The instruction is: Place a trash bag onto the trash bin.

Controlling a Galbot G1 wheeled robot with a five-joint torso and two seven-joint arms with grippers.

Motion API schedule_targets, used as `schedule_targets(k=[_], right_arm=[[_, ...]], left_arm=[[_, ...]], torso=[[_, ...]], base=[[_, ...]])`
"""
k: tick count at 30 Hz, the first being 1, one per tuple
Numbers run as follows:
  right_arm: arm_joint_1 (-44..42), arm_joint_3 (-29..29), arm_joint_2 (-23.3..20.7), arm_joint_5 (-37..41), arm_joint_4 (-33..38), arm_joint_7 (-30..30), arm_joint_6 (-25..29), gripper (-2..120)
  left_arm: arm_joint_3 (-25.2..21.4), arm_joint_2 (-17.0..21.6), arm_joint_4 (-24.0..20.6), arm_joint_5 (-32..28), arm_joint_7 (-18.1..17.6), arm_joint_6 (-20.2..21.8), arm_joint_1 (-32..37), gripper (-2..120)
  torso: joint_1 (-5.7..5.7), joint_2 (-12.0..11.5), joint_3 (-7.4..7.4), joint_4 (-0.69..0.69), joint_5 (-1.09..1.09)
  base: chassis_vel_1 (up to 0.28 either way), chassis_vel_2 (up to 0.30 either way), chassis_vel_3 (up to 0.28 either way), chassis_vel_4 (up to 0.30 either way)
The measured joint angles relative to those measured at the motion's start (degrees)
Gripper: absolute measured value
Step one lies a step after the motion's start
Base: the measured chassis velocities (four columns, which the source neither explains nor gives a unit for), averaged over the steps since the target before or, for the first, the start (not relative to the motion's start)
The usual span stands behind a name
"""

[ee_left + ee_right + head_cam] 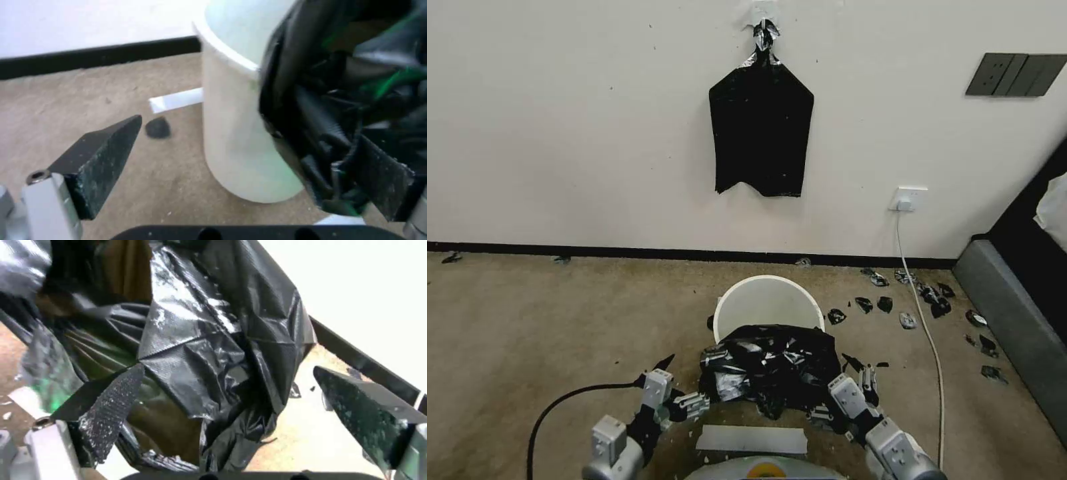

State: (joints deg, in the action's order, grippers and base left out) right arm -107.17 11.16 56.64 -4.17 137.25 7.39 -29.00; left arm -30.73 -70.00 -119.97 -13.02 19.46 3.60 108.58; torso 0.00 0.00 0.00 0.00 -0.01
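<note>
One bin, head view: the cream-white trash bin [768, 303] stands on the carpet [527, 320] near the wall; its far half is uncovered, nothing visible inside.
Bag, head view: the glossy black trash bag [770, 367] lies crumpled over the near rim, between both grippers.
Left gripper [684, 393]: beside the bag's left edge.
Left wrist view: fingers [102, 156] spread wide; the bin wall [236, 146] and the bag's folds [320, 126] lie between them.
Right gripper [854, 393]: at the bag's right edge.
Right wrist view: fingers [111, 410] wide apart, the bag [209, 350] hanging between them, unclamped.
</note>
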Motion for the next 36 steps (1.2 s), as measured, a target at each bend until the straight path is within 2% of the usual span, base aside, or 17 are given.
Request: schedule_targets(k=[1, 4, 6, 9, 13, 16, 22, 25, 28, 29, 30, 31, 32, 33, 34, 35, 36], right_arm=[[0.0, 0.0, 0.0, 0.0, 0.0, 0.0, 0.0, 100], [-0.52, -0.26, -0.11, -0.01, 0.97, -0.69, 0.82, 100], [-0.59, -0.26, -0.14, 0.01, 1.15, -1.05, 1.34, 100], [-0.47, -0.32, -0.15, 0.23, 1.61, -2.38, 3.05, 100], [-0.36, -0.32, -0.14, 0.6, 1.87, -2.67, 3.39, 100], [-0.59, 1.1, -0.38, 3.2, 4.31, -3.78, 5.0, 100], [1.82, 3.63, -0.92, 10.33, 6.06, -7.18, 8.69, 100], [6.42, 5.44, -1.55, 15.98, 6.13, -7.75, 9.01, 100], [16.2, 6.54, -4.6, 22.39, 3.36, -7.81, 7.69, 100], [16.2, 6.54, -4.6, 22.39, 3.36, -7.81, 7.69, 100], [19.64, 6.7, -6.03, 24.1, 1.98, -8.12, 7.4, 100], [23.91, 5.93, -7.97, 26.07, -0.22, -8.58, 7.04, 100], [28.32, 4.0, -9.67, 27.31, -2.43, -9.25, 6.44, 100], [28.32, 4.0, -9.67, 27.31, -2.43, -9.25, 6.44, 100], [34.72, 0.78, -11.64, 28.8, -5.19, -9.69, 5.6, 100], [42.86, -4.56, -13.44, 30.54, -8.69, -10.18, 4.28, 100], [48.82, -9.13, -14.31, 31.61, -11.82, -10.51, 3.38, 100]], left_arm=[[0.0, 0.0, 0.0, 0.0, 0.0, 0.0, 0.0, 100], [-2.48, 0.05, 0.99, -0.1, 5.82, -2.45, 0.06, 100], [-3.08, 0.05, 1.21, -0.32, 7.11, -3.0, 0.11, 100], [-5.56, -0.15, 3.04, -1.98, 12.48, -6.43, -0.07, 100], [-6.7, -0.33, 4.03, -3.46, 15.6, -7.74, -0.34, 100], [-10.61, -0.82, 5.87, -8.14, 23.9, -10.96, -0.76, 100], [-13.38, -2.79, 5.06, -15.27, 26.75, -13.39, -1.1, 100], [-13.88, -4.2, 3.1, -18.37, 24.13, -14.06, -1.93, 100], [-12.19, -5.36, -0.8, -15.78, 11.15, -15.43, -4.17, 100], [-12.19, -5.36, -0.8, -15.78, 11.15, -15.43, -4.17, 100], [-10.94, -5.36, -1.62, -13.62, 7.0, -15.45, -4.95, 100], [-9.52, -5.45, -2.72, -10.02, 1.14, -15.4, -5.86, 100], [-8.86, -6.02, -3.37, -6.84, -3.05, -15.38, -5.95, 100], [-8.86, -6.02, -3.37, -6.84, -3.05, -15.38, -5.95, 100], [-8.39, -6.81, -3.83, -2.91, -7.63, -15.36, -5.81, 100], [-8.08, -7.93, -3.93, 1.73, -12.26, -15.37, -5.53, 100], [-8.08, -8.67, -3.78, 4.27, -14.33, -15.52, -5.35, 100]], torso=[[0.0, 0.0, 0.0, 0.0, 0.0], [0.0, 0.0, 0.0, 0.0, 0.0], [0.0, 0.0, 0.0, 0.0, 0.0], [0.0, 0.0, 0.0, 0.0, 0.0], [0.0, 0.0, 0.0, 0.0, 0.0], [0.0, 0.0, 0.0, 0.0, 0.0], [0.0, 0.0, 0.0, -0.01, 0.0], [0.0, 0.0, 0.0, 0.01, 0.02], [0.0, 0.0, 0.0, 0.0, 0.03], [0.0, 0.0, 0.0, 0.0, 0.03], [0.0, 0.0, 0.01, 0.03, 0.06], [0.0, 0.0, 0.01, -0.03, -0.01], [0.0, 0.0, 0.01, -0.03, 0.0], [0.0, 0.0, 0.01, -0.03, 0.0], [0.01, 0.0, 0.01, -0.03, 0.07], [0.0, 0.0, 0.01, -0.01, 0.01], [0.0, 0.0, 0.02, 0.02, -0.02]], base=[[0.0, 0.0, 0.0, 0.0], [0.0, 0.0, 0.0, 0.0], [0.0, 0.0, 0.0, 0.0], [0.0, 0.0, 0.0, 0.0], [0.0, 0.0, 0.0, 0.0], [0.0, 0.0, 0.0, 0.0], [0.0, 0.0, 0.0, 0.0], [0.0, 0.0, 0.0, 0.0], [0.0, 0.0, 0.0, 0.0], [0.0, 0.0, 0.0, 0.0], [0.0, 0.0, 0.0, 0.0], [0.0, 0.0, 0.0, 0.0], [0.0, 0.0, 0.0, 0.0], [0.0, 0.0, 0.0, 0.0], [0.0, 0.0, 0.0, 0.0], [0.0, 0.0, 0.0, 0.0], [0.0, 0.0, 0.0, 0.0]])
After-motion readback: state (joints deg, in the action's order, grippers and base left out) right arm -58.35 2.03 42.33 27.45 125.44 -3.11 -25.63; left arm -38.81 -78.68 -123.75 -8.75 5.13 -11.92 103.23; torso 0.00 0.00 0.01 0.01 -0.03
